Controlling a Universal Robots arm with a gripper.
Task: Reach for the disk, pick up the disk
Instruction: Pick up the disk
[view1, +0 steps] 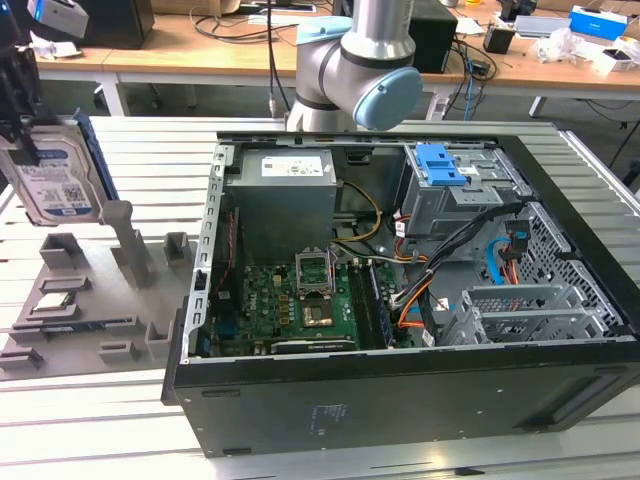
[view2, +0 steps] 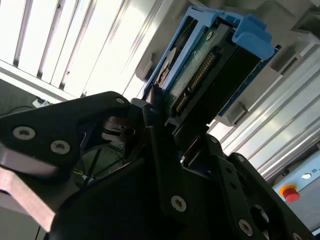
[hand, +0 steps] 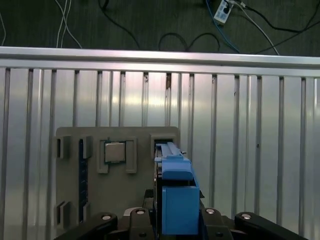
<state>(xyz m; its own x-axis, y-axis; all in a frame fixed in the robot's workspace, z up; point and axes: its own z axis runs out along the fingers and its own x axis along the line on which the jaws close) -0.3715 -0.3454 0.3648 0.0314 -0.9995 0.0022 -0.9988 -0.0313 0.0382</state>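
Observation:
The disk is a silver hard drive with a white-and-blue label and blue side rails. It hangs upright at the exterior view's far left, above a grey fixture plate. My black gripper grips its upper edge, shut on it. In the second wrist view the disk shows its connector edge and blue rail between my fingers. In the first wrist view the disk's blue rail rises from the gripper, over the slot in the fixture plate.
An open computer case lies on the slatted aluminium table, with a grey power supply and a blue latch inside. A processor chip sits in the fixture. The arm's base and shoulder stand behind the case. A red stop button shows.

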